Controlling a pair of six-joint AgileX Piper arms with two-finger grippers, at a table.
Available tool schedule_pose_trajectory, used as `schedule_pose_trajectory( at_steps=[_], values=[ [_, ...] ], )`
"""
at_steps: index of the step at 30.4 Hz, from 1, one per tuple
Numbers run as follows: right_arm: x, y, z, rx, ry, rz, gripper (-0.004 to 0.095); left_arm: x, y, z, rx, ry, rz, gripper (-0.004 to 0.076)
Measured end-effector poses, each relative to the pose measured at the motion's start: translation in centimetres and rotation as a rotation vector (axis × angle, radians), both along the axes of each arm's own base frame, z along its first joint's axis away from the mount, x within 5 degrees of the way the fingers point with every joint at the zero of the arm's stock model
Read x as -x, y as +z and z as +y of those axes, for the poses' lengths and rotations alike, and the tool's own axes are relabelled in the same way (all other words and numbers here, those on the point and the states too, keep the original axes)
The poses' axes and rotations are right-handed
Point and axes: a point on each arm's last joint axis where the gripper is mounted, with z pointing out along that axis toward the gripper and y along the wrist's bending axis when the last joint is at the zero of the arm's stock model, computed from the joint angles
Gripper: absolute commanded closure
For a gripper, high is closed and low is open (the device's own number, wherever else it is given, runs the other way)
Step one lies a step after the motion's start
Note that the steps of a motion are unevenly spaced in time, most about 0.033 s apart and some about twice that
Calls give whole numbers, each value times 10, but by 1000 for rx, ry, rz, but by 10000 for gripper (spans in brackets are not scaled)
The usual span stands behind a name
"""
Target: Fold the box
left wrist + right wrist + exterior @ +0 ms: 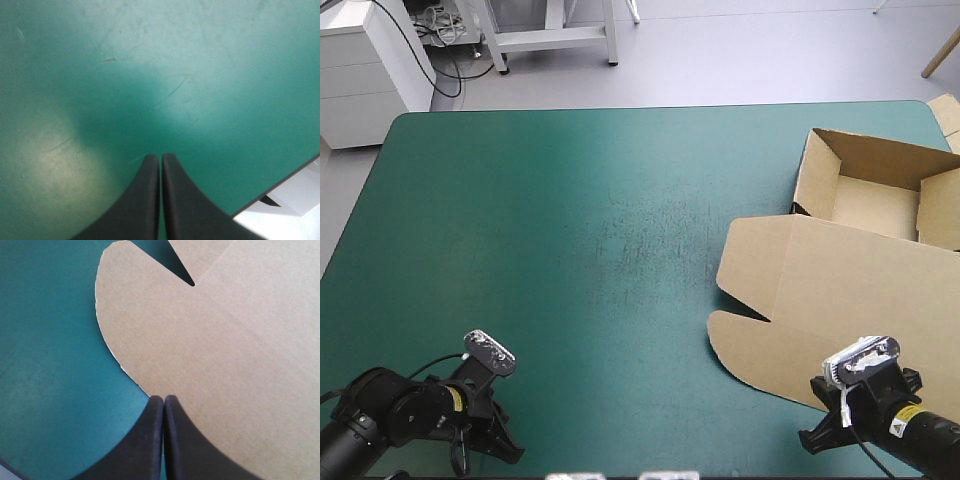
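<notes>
The brown box (865, 265) lies on the right side of the teal-green table cover (570, 220): an open tray with raised walls toward the far edge, its lid flat toward the near edge, with 2 rounded flaps on the lid's left side; the left gripper (160, 159) has its black fingers pressed together over bare cover by the near-left corner; the right gripper (163, 399), fingers likewise pressed together, points at the near flap's curved edge.

One box (850, 290), two pairs of jaws.

Pale grey floor (720, 50) beyond the teal-green table (570, 200), white cabinet (365, 70) off its far left corner.
</notes>
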Motion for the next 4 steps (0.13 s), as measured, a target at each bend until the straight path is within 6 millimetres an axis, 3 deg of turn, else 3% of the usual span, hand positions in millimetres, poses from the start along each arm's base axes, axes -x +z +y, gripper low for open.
schedule_pose_trajectory(
  at_steps=[4],
  values=[
    [0,0,0,1,1,0,924,0,0,0,-1,0,0,731]
  ],
)
